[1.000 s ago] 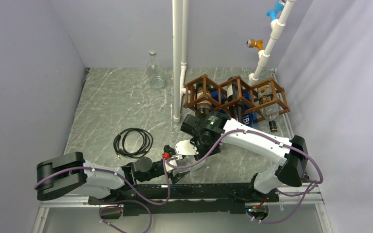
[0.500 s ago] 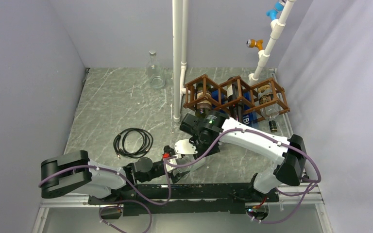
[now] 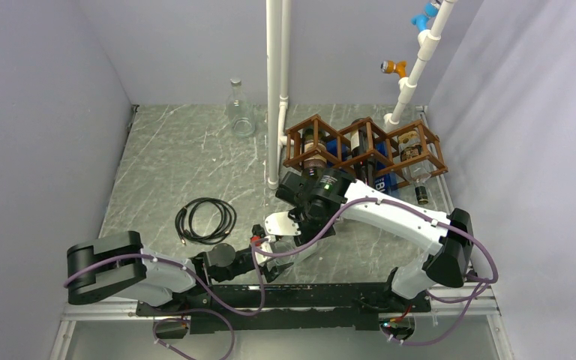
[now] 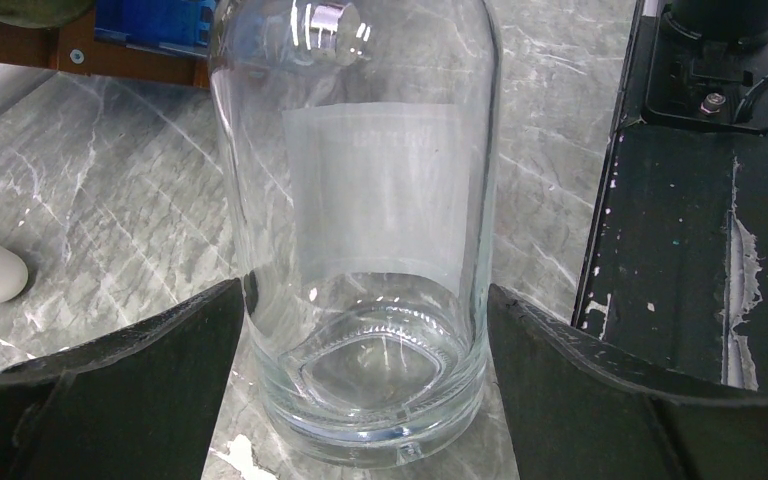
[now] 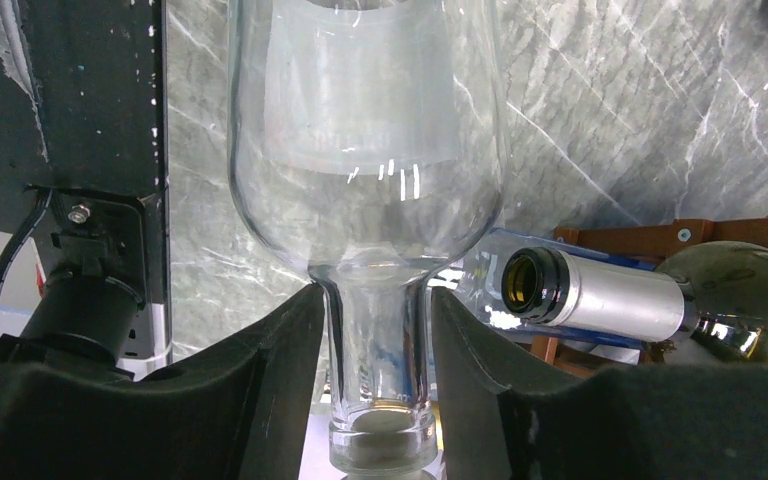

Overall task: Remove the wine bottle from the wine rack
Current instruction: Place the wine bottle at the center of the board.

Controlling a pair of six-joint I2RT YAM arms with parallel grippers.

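clear wine bottle (image 4: 360, 230) | between fingers (image 4: 110, 400) | contact unclear | marble table (image 4: 90, 190)

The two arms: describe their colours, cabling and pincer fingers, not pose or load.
Both arms are white shells between black joint housings: left arm, right arm. Purple cables loop along each. A green light glows on the right wrist housing. The left pincer and right pincer have broad matte black fingers with no visible markings.

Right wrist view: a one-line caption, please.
Right claw flanking the neck of a clear bottle over the table, foil-necked bottle in the wine rack beyond.
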